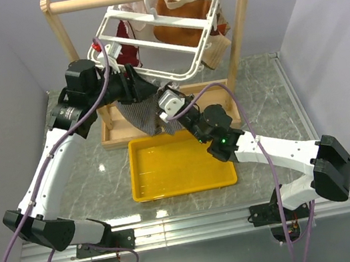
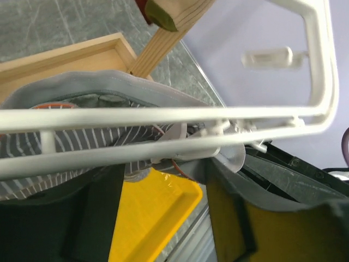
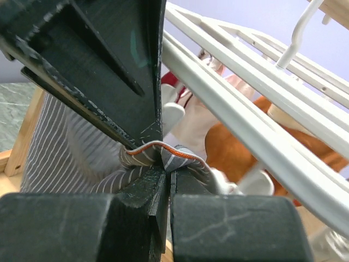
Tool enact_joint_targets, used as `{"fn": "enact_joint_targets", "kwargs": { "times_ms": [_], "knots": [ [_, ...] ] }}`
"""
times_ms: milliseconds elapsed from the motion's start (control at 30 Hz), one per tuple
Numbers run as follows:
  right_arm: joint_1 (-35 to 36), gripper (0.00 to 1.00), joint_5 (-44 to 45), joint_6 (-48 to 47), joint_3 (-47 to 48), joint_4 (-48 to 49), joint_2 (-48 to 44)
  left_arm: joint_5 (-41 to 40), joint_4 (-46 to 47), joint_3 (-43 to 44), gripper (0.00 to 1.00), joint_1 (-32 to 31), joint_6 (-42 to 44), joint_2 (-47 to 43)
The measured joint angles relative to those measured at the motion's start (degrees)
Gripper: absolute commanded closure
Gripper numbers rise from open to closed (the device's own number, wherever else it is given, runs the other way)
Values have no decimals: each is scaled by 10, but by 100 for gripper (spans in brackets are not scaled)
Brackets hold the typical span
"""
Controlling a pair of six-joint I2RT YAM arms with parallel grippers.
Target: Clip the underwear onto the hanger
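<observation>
Underwear (image 1: 147,114), grey and finely striped, hangs at the near rim of the hanger (image 2: 163,115), above the far edge of the yellow tray (image 1: 144,177) and between the two arms. Right gripper (image 3: 168,173) is closed tight on the waistband hem, holding it up beside the rim. Left gripper (image 2: 169,180) has its jaws well apart on either side of a small white clip (image 2: 221,153) just under the rim, gripping nothing that I can make out. The step in hand looks like the fastening itself: the cloth is at the clip, but whether the clip bites it is hidden. The next move, I judge, calls for checking that the clip holds before the right fingers let go, then finding a second clip further along the waistband, since one corner alone would let it sag
</observation>
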Motion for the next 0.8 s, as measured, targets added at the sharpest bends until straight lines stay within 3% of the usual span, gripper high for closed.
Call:
{"fn": "enact_joint_targets", "kwargs": {
  "times_ms": [167, 367, 800],
  "knots": [
    [0, 100, -2, 0, 0, 0, 0, -10, -10, 0, 12, 4, 1, -11],
    [-2, 100, -6, 1, 0, -4, 0, -15, -12, -9, 1, 6, 13, -50],
    [-37, 98, -16, 54, 0, -84, -28, -25, 38, -151, 1, 7, 24, -220]
  ]
}}
